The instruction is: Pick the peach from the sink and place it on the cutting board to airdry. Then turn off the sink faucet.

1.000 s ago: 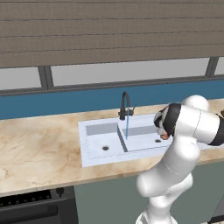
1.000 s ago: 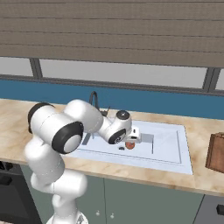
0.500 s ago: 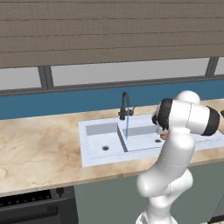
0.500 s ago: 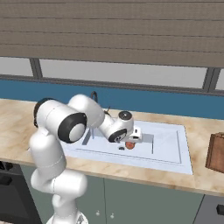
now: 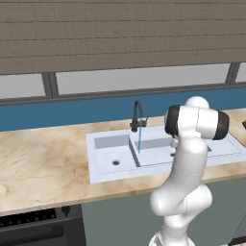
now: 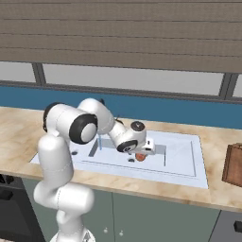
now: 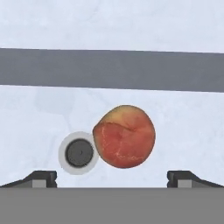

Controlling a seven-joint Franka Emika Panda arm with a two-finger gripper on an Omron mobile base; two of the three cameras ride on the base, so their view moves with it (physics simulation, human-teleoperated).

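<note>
Since a second ago the arm has folded its elbow upright, and the gripper [image 7: 112, 178] hangs spread wide, empty, above the peach [image 7: 125, 136] on the sink [image 6: 198, 160] floor beside the drain [image 7: 79, 152]. Round, light, wet and likely slippery, bruisable; I'd pinch it gently across its widest middle.

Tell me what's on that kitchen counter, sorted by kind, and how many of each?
Peach: 1
Sink, double-basin: 1
Sink faucet, water running: 1
Drain holes: 2 (one in the left basin, one beside the peach)
Wooden cutting board: 1
Total: 6
</note>
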